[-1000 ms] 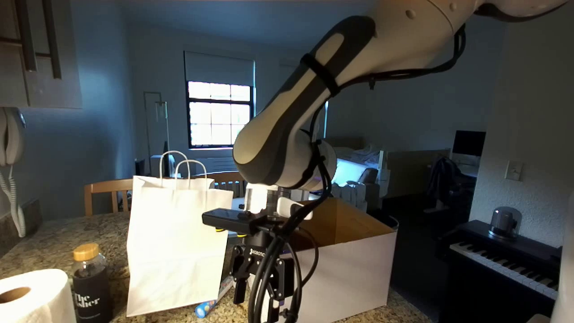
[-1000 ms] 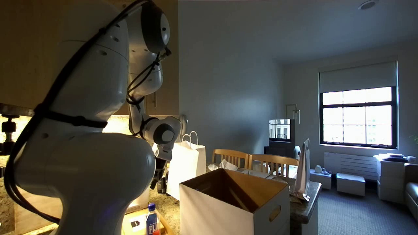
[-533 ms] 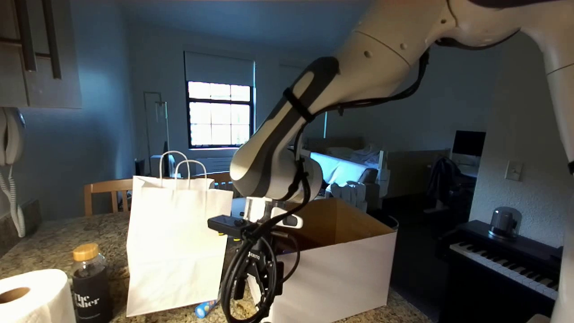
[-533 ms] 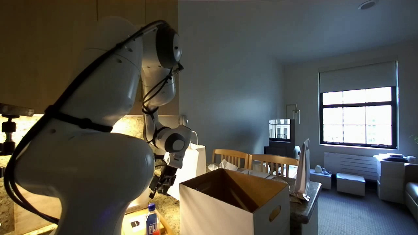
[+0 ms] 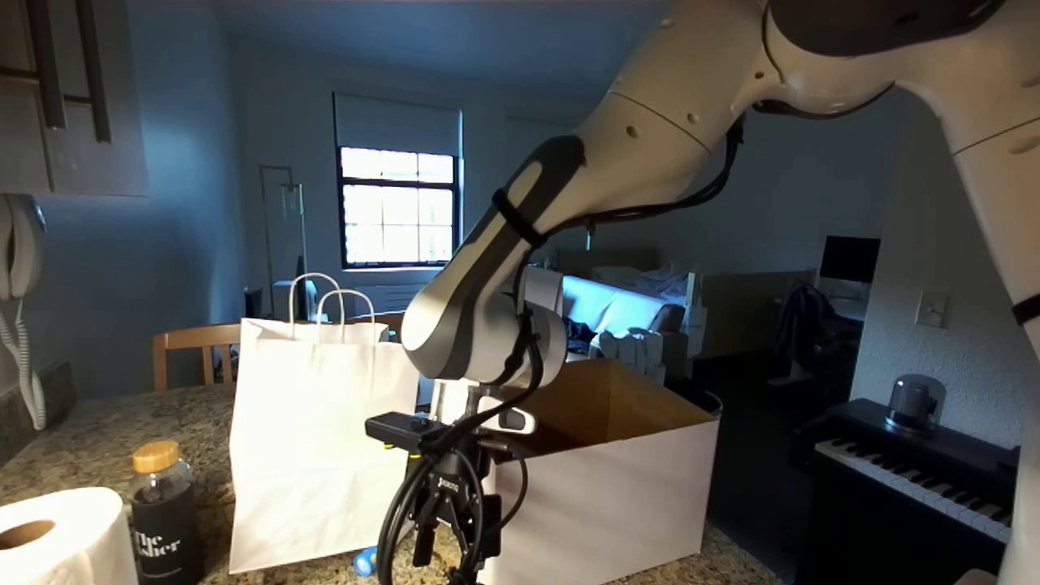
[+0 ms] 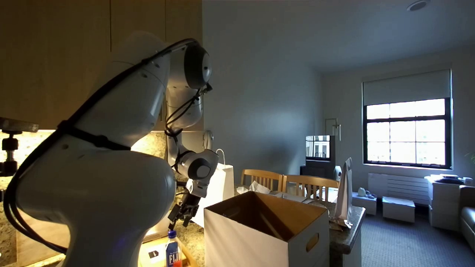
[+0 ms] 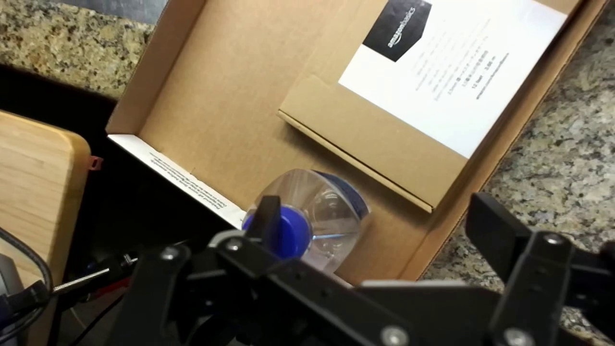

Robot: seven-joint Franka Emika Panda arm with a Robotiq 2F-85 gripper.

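FIJI btl [image 6: 173,253] stands upright in shallow cardbd tray [image 7: 206,86], its blue cap [image 7: 295,230] partly hidden by one finger [image 7: 265,218] of the empty, wide-spread gripper [image 7: 374,206], so prob. best to shift sideways till cap's centred btw fingers b4 lowering, keeping clear of AmazonBasics ctn [image 7: 423,93] alongside.

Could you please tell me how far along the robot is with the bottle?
The approach looks largely done: the gripper is close above the bottle, jaws apart. In hand seems to be the alignment: in the wrist view, one finger overlaps the cap, which is not midway between the jaws. Left, apparently, is the grasp: the bottle stands upright in the tray, not held.
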